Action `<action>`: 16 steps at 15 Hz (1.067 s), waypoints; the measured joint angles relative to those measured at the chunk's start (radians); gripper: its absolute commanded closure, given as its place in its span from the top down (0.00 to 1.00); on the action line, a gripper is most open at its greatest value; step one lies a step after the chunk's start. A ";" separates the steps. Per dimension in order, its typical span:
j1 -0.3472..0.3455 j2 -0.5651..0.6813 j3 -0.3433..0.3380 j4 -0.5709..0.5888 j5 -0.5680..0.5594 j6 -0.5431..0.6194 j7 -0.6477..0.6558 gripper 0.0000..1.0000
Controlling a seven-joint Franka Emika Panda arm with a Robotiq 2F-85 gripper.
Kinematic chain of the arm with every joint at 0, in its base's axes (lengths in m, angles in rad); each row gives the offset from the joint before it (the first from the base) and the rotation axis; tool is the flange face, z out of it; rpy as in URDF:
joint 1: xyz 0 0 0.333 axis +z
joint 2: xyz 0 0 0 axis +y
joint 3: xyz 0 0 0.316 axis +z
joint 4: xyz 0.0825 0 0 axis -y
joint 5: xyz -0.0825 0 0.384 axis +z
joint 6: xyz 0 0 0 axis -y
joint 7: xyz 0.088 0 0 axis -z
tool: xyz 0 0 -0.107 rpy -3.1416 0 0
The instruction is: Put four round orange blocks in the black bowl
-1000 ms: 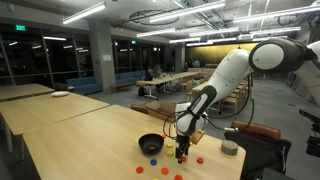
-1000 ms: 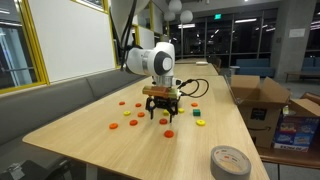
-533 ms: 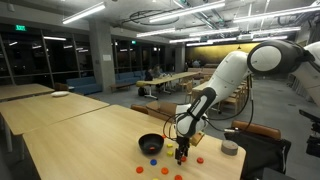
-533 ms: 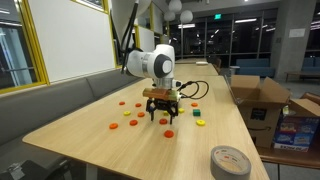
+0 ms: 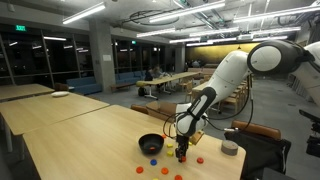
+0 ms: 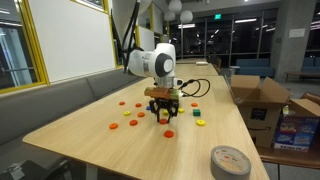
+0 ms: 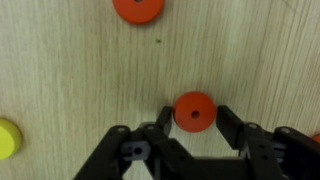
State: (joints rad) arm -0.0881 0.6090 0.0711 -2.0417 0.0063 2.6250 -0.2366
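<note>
Now grasp step: hand (image 7: pixel 194 116) low at table (image 5: pixel 90 135), fingers pinched against both sides of orange block (image 7: pixel 194 108); block not yet lifted, flat on wood. Bowl (image 5: pixel 150 144) near, just left of hand in an exterior view. Next: lift clear, carry left over bowl, release. Readable writing: EXIT sign.

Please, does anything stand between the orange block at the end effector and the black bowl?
Yellow pieces do. The round orange block lies between the jaws of the end effector, and the black bowl stands close beside, with yellow pieces between them.
</note>
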 measured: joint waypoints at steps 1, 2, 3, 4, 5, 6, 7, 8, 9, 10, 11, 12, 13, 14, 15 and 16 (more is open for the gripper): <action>0.001 -0.003 0.000 0.000 0.000 -0.001 0.000 0.20; 0.001 -0.007 0.000 0.000 -0.001 0.000 0.000 0.19; 0.002 -0.008 0.000 0.000 -0.001 0.000 0.000 0.18; 0.002 -0.009 -0.001 0.000 -0.003 0.000 0.000 0.18; 0.002 -0.009 -0.002 0.000 -0.007 0.001 0.000 0.18; 0.004 -0.009 -0.005 0.001 -0.016 0.001 0.000 0.18; 0.006 -0.009 -0.008 0.002 -0.027 0.002 0.001 0.18; 0.010 -0.009 -0.013 0.006 -0.040 0.002 0.001 0.18; 0.015 -0.009 -0.019 0.012 -0.053 0.002 0.001 0.18; 0.022 -0.010 -0.026 0.021 -0.067 0.002 0.002 0.18; 0.028 -0.011 -0.031 0.031 -0.079 0.002 0.003 0.18; 0.034 -0.012 -0.034 0.042 -0.088 0.002 0.003 0.18; 0.040 -0.015 -0.034 0.054 -0.096 0.002 0.003 0.19; 0.046 -0.018 -0.034 0.066 -0.103 0.002 0.003 0.19; 0.052 -0.022 -0.034 0.078 -0.107 0.002 0.003 0.19; 0.059 -0.026 -0.034 0.091 -0.110 0.002 0.003 0.19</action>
State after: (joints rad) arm -0.0292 0.5826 0.0371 -1.9507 -0.1041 2.6274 -0.2333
